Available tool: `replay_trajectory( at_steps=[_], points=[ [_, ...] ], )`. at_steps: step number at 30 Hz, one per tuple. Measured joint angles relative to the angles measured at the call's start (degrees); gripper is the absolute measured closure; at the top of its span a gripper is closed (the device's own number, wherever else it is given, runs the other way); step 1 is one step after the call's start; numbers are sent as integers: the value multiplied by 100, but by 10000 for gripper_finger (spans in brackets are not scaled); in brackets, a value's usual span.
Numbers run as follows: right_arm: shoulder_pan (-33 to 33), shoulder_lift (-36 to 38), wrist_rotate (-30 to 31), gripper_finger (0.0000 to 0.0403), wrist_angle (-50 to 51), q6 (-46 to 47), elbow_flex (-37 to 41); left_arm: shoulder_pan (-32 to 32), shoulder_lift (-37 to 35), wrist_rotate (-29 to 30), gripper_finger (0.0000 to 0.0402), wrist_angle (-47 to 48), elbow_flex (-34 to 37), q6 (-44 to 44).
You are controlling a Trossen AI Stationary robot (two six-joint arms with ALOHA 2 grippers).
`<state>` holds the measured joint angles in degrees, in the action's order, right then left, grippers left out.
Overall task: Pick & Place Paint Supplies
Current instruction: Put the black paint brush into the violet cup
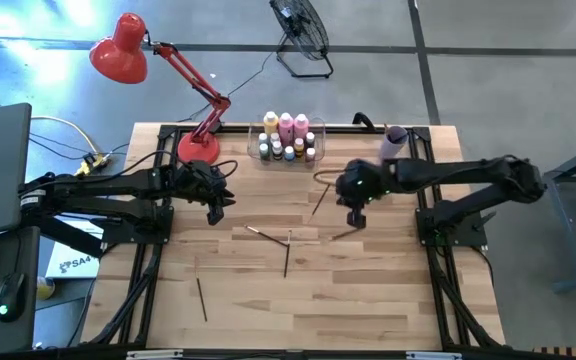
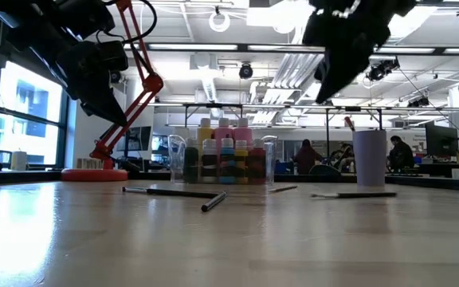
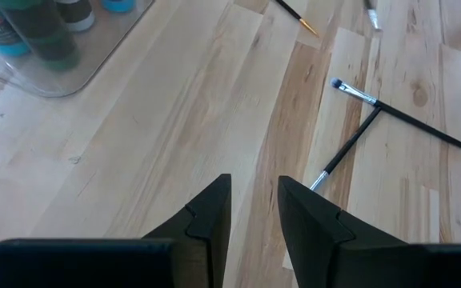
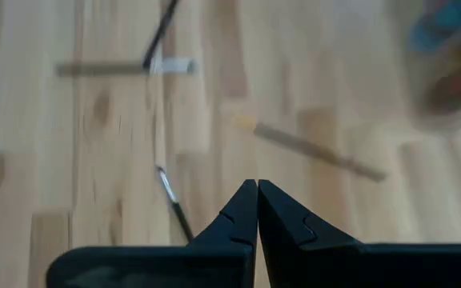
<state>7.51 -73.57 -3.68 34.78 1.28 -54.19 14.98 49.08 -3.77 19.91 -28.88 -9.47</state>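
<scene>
Several thin paintbrushes lie flat on the wooden table: two crossing near the middle [image 1: 286,243], one toward the near left [image 1: 201,298], and two by my right gripper [image 1: 320,195] [image 1: 345,234]. Paint bottles [image 1: 286,128] stand inside a clear bin [image 1: 265,152] at the far edge. My left gripper [image 1: 215,213] hangs open above bare wood, left of the crossed brushes [image 3: 374,112], with nothing between its fingers. My right gripper [image 1: 356,220] is shut and empty, tilted down over the table, with a brush [image 4: 172,202] just ahead of its tips.
A lilac cup [image 1: 395,143] stands at the far right beside the bin. A red desk lamp [image 1: 196,148] has its base on the far left corner and its head beyond the table. Bare wood stretches across the near half of the table.
</scene>
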Motion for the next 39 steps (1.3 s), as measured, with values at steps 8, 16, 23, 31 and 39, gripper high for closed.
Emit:
replay_trajectory(
  at_steps=[8, 16, 23, 31, 39],
  points=[
    [-414, -853, -1250, 400, 1071, 249, 0, 0, 0, 0, 300, 74, 0, -2],
    [-1335, -1413, -2463, 400, 1768, 1442, 304, -2, 0, 13, 300, 86, 0, 0],
    [-2286, -1678, -2822, 400, 228, 2535, 1115, 0, -2, 34, 300, 82, 0, 9],
    [-3085, -1678, -3308, 400, -1129, 4119, 1635, 0, -2, 54, 300, 80, 0, -26],
    [-3822, -1678, -3381, 400, -1561, 5426, 2021, 0, -2, 52, 300, 51, 49, -134]
  ],
)
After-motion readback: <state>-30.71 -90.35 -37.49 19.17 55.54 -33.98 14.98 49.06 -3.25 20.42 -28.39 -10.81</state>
